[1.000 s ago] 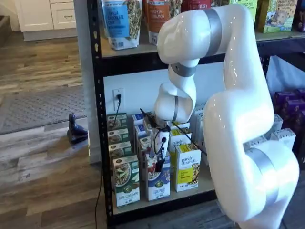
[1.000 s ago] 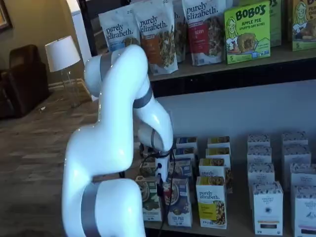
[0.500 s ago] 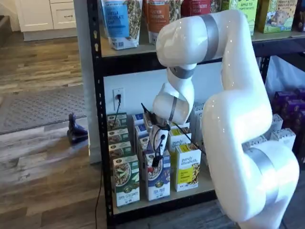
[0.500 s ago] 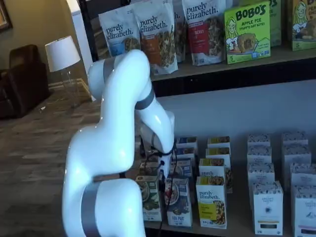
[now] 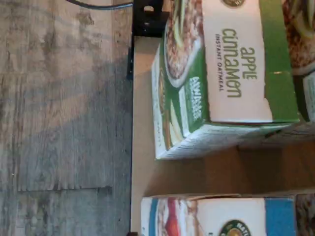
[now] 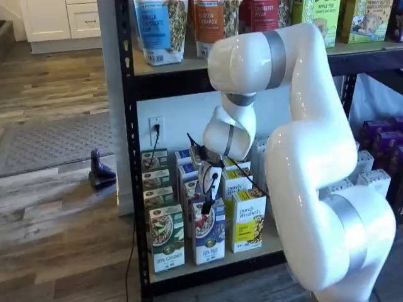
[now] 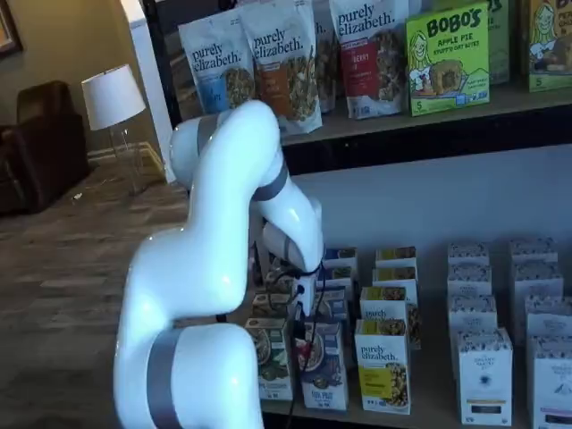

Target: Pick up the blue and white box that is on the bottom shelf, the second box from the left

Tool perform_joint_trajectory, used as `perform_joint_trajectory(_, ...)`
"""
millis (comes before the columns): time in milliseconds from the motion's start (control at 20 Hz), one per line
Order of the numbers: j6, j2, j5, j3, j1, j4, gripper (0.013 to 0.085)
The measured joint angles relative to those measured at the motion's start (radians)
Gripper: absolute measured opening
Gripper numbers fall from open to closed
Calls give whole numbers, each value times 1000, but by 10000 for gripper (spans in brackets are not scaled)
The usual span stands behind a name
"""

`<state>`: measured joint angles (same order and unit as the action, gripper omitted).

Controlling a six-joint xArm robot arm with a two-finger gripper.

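The large white jointed arm (image 6: 315,157) is seen in both shelf views, bent down in front of the black steel rack (image 6: 129,157) and covering much of it. The rack's bottom shelf (image 6: 252,250), a pale tan board edged by a black rail, is shown bearing rows of upright cartons, while the higher board (image 7: 402,112) is seen loaded with pouches and green boxes. At the front of the bottom shelf the tall slim blue and white box (image 6: 210,234) is seen standing upright, with a cereal bowl and red fruit pictured above its blue lower band; it is flanked on its left by the green-and-white carton (image 6: 166,239) and on its right by the yellow-and-white carton (image 6: 247,220), each just beside it. The same blue and white box is found in the other shelf view (image 7: 323,365) and in part in the wrist view (image 5: 221,216), where a strip of bare board is left between it and the green-and-white carton (image 5: 221,73). The gripper (image 6: 208,204) is held just above the top of the blue and white box; its black fingers are seen side-on with a cable beside them, so whether they are spread or closed cannot be told.
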<state>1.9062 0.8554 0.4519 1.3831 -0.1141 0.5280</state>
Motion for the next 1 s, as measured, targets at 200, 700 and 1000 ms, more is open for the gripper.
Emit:
perform_joint_trajectory(200,-37,40,19,56,7,-47,850)
perform_joint_trajectory(700,-222,137,70,177,5,-256,850)
perform_joint_trajectory(1000,-301,175,101,217,-2,-340,850)
